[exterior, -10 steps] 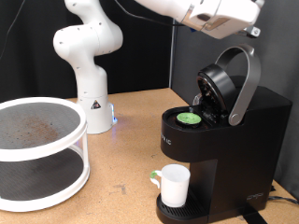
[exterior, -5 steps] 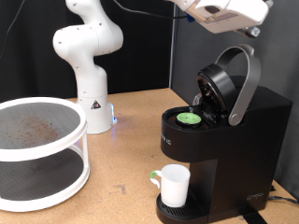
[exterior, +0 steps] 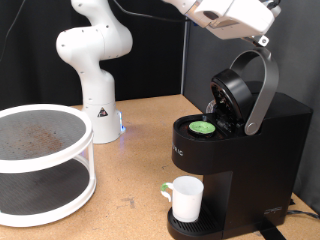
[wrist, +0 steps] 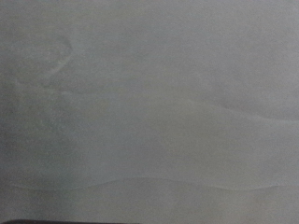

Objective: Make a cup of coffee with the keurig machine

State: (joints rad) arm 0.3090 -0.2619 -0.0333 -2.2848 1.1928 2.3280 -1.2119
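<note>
The black keurig machine [exterior: 250,150] stands at the exterior view's right with its grey arched lid handle [exterior: 262,88] raised and the lid open. A dark pod with a green top [exterior: 203,126] sits in the open chamber. The white cup [exterior: 186,197] with a pale green handle stands on the drip tray under the spout. The robot's white hand [exterior: 235,15] is high above the machine at the top edge; a fingertip shows beneath it, just above the raised handle. The wrist view shows only a blank grey surface.
A white two-tier round rack [exterior: 40,160] stands at the exterior view's left on the wooden table [exterior: 130,190]. The arm's white base [exterior: 95,60] stands at the back, against a dark backdrop.
The hand above the machine has shifted slightly, first up and right, then back left and down a little. The machine, pod and cup have not moved.
</note>
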